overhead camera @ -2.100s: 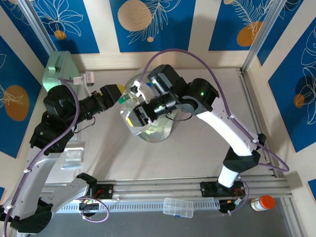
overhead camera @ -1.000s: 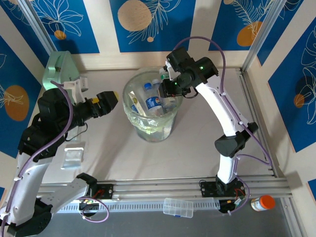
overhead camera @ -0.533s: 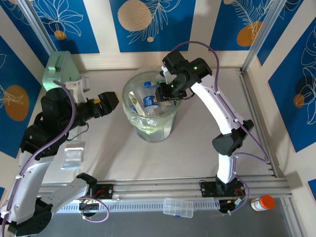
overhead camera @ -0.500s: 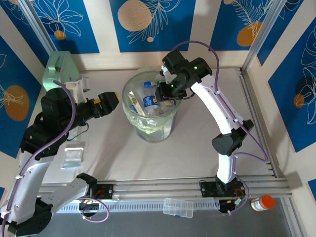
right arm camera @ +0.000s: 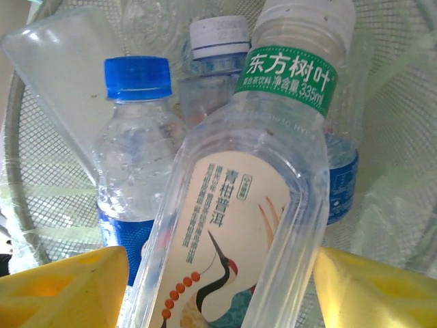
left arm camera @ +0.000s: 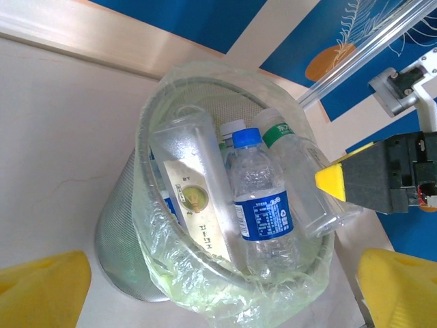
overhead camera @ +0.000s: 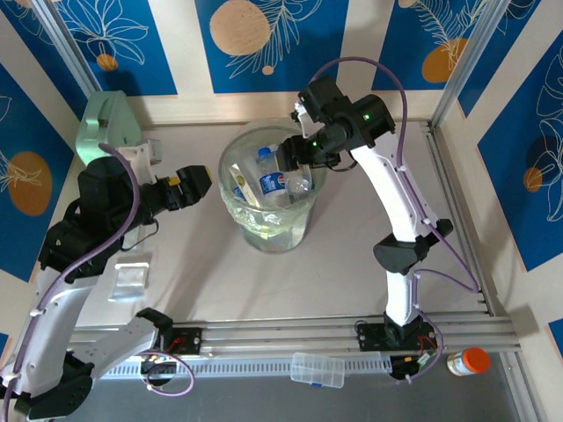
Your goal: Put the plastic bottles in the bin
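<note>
The bin (overhead camera: 226, 195), a translucent mesh bucket with a clear bag liner, stands mid-table and holds several plastic bottles. Among them are a blue-capped, blue-labelled bottle (left arm camera: 263, 205) and a flat-sided bottle with a cream label (left arm camera: 194, 198). My right gripper (overhead camera: 297, 163) hangs over the bin's far right rim, closing on a clear bottle with a green neck band (right arm camera: 239, 225). That bottle slants into the bin, its base past the rim (left arm camera: 300, 171). Behind it stand a blue-capped bottle (right arm camera: 133, 137) and a white-capped one (right arm camera: 215, 61). My left gripper (overhead camera: 195, 182) is open, left of the bin, facing it (left arm camera: 222, 287).
A mint-green case (overhead camera: 101, 127) sits at the back left. A small clear item (overhead camera: 130, 281) lies on the table under the left arm. Past the front rail (overhead camera: 290, 330) lie a flat clear box (overhead camera: 317, 369) and an orange-lidded jar (overhead camera: 466, 360).
The right arm has drawn back from across the bin to its far right rim. The left gripper has backed away from the bin's left side.
</note>
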